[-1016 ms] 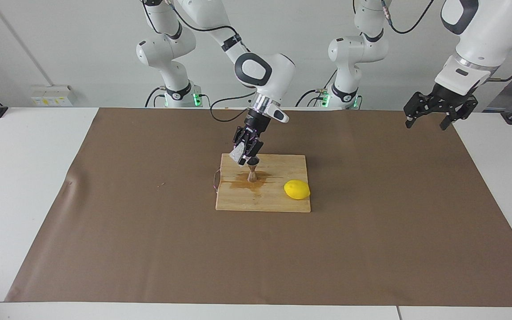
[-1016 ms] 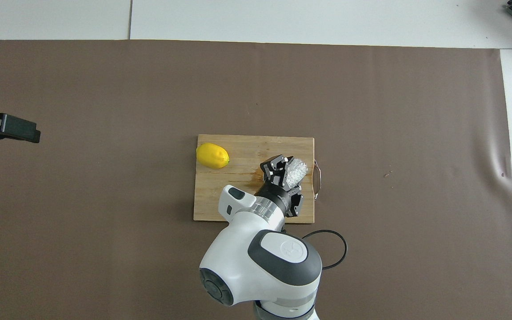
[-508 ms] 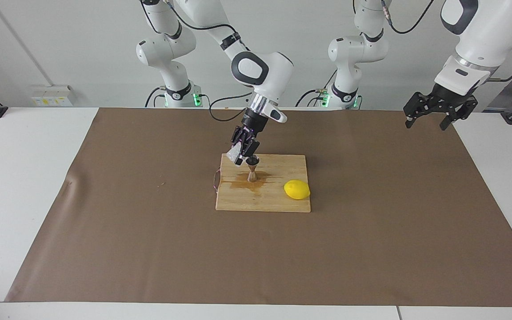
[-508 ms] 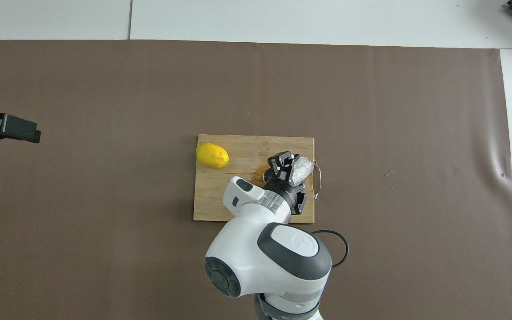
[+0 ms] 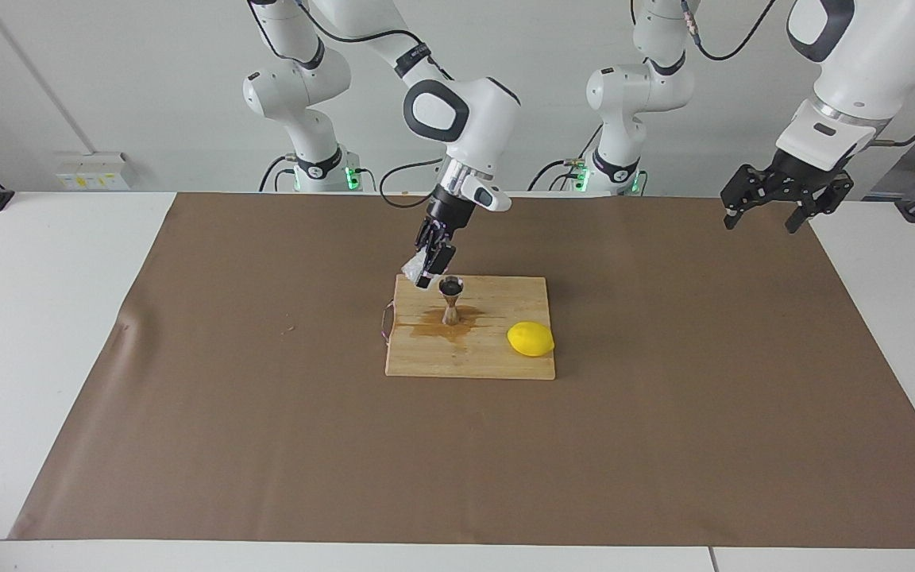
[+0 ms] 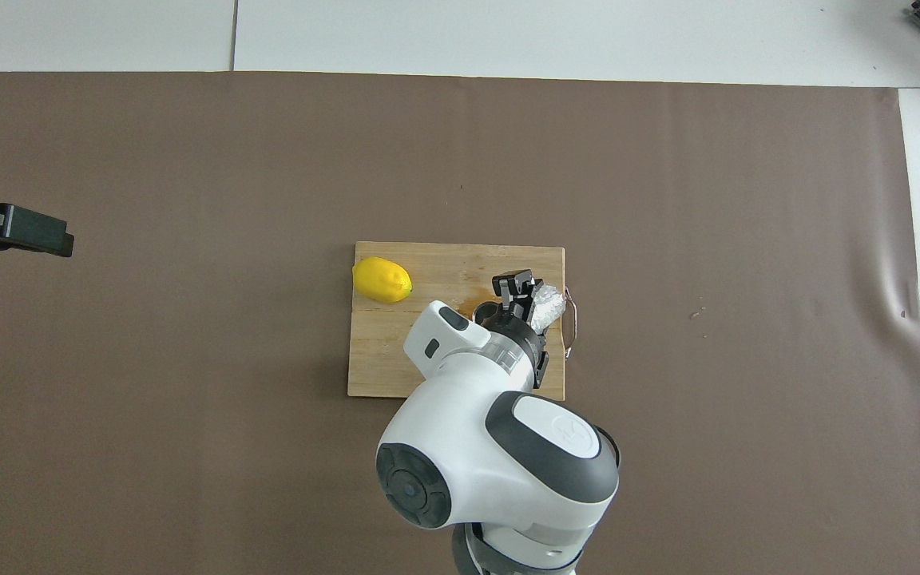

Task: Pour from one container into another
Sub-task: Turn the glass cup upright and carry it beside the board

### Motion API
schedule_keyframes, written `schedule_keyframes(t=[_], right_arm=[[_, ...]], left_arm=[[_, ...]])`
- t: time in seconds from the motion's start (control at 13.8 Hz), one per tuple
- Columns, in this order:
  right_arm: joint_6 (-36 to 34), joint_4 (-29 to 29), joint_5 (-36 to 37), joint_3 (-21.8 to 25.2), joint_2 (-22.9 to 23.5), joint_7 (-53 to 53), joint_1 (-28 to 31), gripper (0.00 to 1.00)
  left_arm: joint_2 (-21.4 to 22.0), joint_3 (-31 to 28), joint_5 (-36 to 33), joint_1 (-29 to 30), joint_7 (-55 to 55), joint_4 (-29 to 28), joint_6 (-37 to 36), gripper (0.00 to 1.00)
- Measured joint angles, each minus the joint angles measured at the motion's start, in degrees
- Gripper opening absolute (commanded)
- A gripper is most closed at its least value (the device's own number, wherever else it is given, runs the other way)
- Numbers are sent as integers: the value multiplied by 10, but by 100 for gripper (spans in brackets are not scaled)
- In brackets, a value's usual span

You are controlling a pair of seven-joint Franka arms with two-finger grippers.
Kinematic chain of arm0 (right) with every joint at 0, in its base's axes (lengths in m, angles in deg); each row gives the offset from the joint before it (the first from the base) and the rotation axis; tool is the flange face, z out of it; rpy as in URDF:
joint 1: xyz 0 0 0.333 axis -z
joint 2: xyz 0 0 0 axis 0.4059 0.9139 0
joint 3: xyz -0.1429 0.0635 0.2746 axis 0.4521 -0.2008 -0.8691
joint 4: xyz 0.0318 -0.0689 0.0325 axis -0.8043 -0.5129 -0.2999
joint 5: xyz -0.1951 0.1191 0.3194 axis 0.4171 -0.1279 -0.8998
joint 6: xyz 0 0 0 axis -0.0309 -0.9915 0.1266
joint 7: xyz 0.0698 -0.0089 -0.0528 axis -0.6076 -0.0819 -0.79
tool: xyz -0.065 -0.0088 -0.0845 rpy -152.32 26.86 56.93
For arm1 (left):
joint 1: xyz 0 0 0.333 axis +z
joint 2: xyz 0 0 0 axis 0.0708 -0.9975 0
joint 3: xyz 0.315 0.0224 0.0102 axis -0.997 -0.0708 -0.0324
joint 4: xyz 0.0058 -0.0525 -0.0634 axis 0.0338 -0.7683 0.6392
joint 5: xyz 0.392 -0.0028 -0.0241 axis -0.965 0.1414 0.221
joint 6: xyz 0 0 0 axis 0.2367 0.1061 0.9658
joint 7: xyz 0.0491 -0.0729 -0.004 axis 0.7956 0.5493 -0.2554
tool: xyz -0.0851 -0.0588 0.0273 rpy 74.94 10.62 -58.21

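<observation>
Flanking the jigger (image 5: 451,299): lemon (image 5: 530,339), raised cup (image 5: 413,270).

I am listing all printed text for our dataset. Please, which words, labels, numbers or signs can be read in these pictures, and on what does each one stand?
No text can be read.
Yellow label on the wall socket plate: too small to read.
Round emblem on the right arm's dark joint cap: a logo mark, no legible letters.
</observation>
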Motion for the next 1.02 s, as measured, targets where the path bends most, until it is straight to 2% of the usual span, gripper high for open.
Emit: schedule_keyframes(t=[0.22, 0.51, 1.02], right_arm=[[1, 5, -27, 0, -3, 0, 9, 6], [10, 7, -98, 0, -4, -40, 53, 6], [22, 4, -269, 2, -6, -228, 178, 6]], left_arm=[[0, 0, 0, 0, 0, 0, 0, 100], [0, 0, 0, -1, -7, 0, 0, 100], [-3, 0, 0, -2, -37, -1, 0, 100]])
